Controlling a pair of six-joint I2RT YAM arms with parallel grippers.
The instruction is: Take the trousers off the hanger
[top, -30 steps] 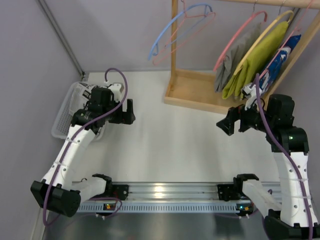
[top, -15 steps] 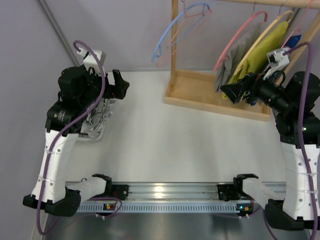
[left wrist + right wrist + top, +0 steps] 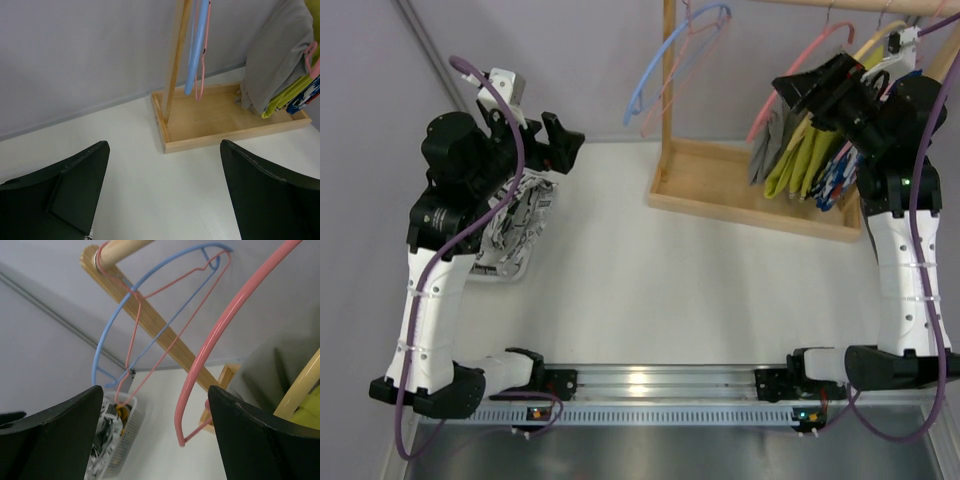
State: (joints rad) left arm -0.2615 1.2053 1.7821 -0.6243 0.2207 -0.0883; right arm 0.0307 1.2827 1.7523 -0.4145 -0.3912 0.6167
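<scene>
The grey trousers (image 3: 775,135) hang folded over a pink hanger (image 3: 798,62) on the wooden rail at the back right; in the left wrist view the trousers (image 3: 280,55) drape down into the rack's base. My right gripper (image 3: 798,88) is raised beside the hanger's left shoulder. In the right wrist view its jaws (image 3: 155,405) stand open with the hanger's curved arm (image 3: 197,367) running down between them, touching neither finger. My left gripper (image 3: 565,140) is lifted at the far left, open (image 3: 164,165) and holding nothing, facing the rack.
The wooden rack's base tray (image 3: 720,195) and post (image 3: 668,90) stand at the back. A light blue hanger (image 3: 665,60) and a thin pink one hang bare beside the post. A yellow-green garment (image 3: 815,140) and a blue patterned cloth (image 3: 840,170) hang beside the trousers. A white basket (image 3: 515,255) holds black-and-white cloth.
Both arms have risen from low over the table. The right gripper has climbed up to the pink hanger's shoulder. The left gripper has lifted and turned toward the rack.
</scene>
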